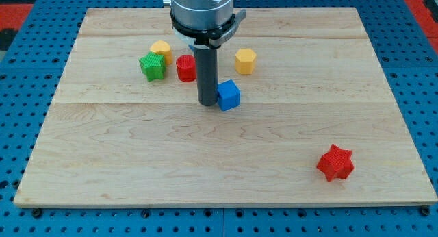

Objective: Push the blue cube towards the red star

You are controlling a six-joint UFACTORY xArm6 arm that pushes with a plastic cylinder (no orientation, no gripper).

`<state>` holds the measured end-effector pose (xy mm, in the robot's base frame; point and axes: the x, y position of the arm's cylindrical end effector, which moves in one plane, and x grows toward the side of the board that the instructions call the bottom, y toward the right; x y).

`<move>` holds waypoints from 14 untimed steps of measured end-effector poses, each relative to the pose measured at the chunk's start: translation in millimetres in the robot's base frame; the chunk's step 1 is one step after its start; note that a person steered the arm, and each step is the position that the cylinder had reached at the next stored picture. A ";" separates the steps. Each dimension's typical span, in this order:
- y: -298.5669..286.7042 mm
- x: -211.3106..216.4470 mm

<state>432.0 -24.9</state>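
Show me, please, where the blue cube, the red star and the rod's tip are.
blue cube (229,95): camera view, its front face.
red star (335,162): camera view, its centre.
my tip (207,103): camera view, the rod's very end, touching the cube's left side.

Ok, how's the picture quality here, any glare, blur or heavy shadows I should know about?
Camera view: lighting is even and soft, no strong glare on the wooden board; shadows are faint, just slight ones under the red star and blue cube. Everything looks sharp, including my tip, which sits right against the blue cube's left side. The arm's top is cropped by the view's top.
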 end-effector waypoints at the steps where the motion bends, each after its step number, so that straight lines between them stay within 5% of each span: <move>1: -10.3 -20.9; 2: -6.4 -46.7; 4: 40.3 31.9; 6: 49.6 16.4; 7: 102.9 16.8; 9: 102.5 58.1; 13: 36.5 60.3; 14: 61.7 85.1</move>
<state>517.1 36.8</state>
